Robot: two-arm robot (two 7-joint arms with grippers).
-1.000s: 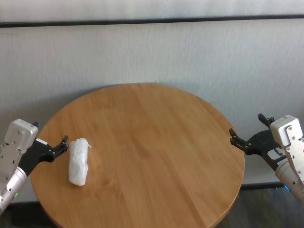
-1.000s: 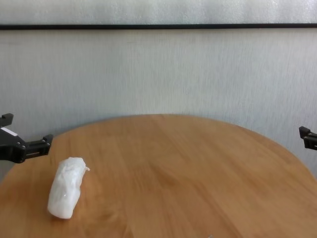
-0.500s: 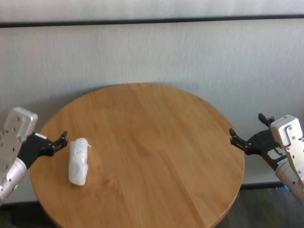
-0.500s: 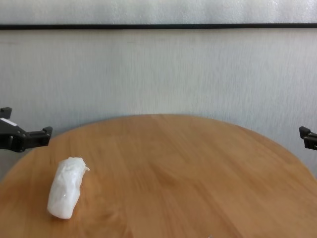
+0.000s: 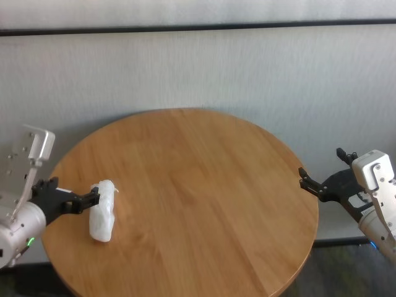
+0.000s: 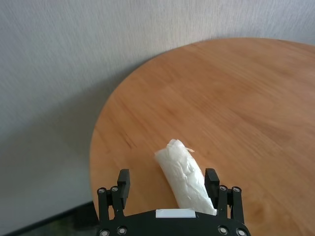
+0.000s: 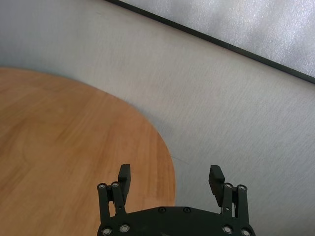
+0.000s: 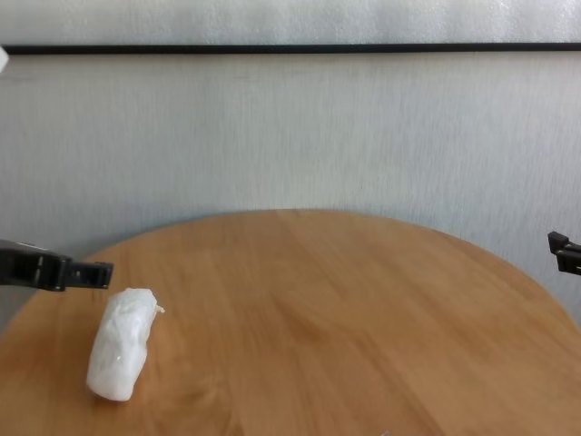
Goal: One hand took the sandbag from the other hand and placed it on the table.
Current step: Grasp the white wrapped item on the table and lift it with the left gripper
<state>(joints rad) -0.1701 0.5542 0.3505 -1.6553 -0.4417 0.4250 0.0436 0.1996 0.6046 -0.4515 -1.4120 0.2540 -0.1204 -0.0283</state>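
The white sandbag (image 5: 103, 211) lies on the round wooden table (image 5: 198, 185) near its left edge. It also shows in the chest view (image 8: 121, 345) and the left wrist view (image 6: 184, 179). My left gripper (image 5: 74, 193), on the wrist with the green light ring, is open just left of the sandbag. One finger (image 8: 86, 272) reaches the bag's far end. In the left wrist view the gripper (image 6: 167, 179) is still above the bag, not yet around it. My right gripper (image 5: 322, 164), on the wrist with the blue ring, is open and empty off the table's right edge.
A pale textured wall with a dark horizontal strip (image 5: 198, 27) stands behind the table. The right wrist view shows the right gripper (image 7: 170, 173) over the table's right rim (image 7: 162, 147), with the wall beyond. Bare wood (image 8: 345, 318) spreads right of the sandbag.
My left gripper has turned and moved in towards the sandbag, so its fingers are now above and beside the bag. The sandbag and the right arm have not moved.
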